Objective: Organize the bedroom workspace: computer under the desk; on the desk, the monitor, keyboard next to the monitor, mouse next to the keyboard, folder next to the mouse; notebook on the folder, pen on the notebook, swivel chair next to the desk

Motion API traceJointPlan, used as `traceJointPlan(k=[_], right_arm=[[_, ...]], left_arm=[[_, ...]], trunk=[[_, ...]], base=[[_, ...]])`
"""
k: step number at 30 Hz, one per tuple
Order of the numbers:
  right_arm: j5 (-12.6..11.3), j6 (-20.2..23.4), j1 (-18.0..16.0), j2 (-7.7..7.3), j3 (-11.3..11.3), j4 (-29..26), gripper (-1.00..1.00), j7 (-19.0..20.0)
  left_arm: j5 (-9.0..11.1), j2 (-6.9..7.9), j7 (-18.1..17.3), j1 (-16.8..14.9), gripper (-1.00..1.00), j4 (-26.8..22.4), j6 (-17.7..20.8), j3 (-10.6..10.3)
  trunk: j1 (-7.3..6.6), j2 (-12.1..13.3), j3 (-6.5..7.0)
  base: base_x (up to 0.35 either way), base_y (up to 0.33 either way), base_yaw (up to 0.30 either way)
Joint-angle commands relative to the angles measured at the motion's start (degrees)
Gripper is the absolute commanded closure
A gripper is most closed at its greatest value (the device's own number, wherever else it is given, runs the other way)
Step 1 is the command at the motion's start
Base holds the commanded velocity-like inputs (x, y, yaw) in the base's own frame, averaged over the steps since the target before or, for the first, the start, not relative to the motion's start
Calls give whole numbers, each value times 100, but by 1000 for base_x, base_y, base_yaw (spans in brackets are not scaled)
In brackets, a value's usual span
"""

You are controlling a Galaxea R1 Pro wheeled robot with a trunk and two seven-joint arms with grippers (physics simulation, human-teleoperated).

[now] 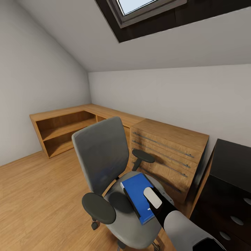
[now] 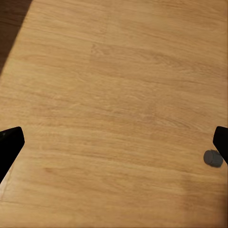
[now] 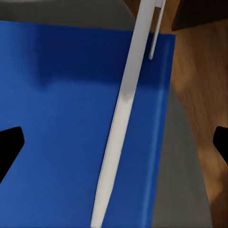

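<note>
Blue folder [image 1: 136, 195] seen flat on swivel chair [image 1: 104, 157] seat, long axis run roughly 11-to-5 in head view, right side partly hidden under right arm. White pen [image 3: 122, 114] laid on folder cover in right wrist view, long axis along folder's length, clip end pointed toward 12. Right gripper [image 3: 114, 147] hung just above folder, fingers spread wide, nothing held. Left gripper [image 2: 114, 147] spread wide too, pointed at bare wood floor [image 2: 118, 85].
</note>
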Motion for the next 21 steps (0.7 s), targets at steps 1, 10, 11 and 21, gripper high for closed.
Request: traceJointPlan(k=[1, 10, 11, 21], right_arm=[[-18, -1, -6, 0, 22, 0, -100, -27], [-18, -27, -6, 0, 19, 0, -100, -38], [-18, -28, -6, 0, 19, 0, -100, -38], [-18, -21, -6, 0, 10, 0, -100, -38]], left_arm=[[41, -3, 20, 1, -100, -15, 27, 5], [46, -3, 25, 3, -100, -15, 31, 5], [46, -3, 25, 3, -100, -15, 31, 5], [48, -3, 25, 0, -100, -15, 34, 13]], trunk=[[23, -44, -23], [110, -205, -95], [132, -245, -113], [198, -365, -167]], base=[[0, 0, 0], [0, 0, 0], [0, 0, 0], [0, 0, 0]])
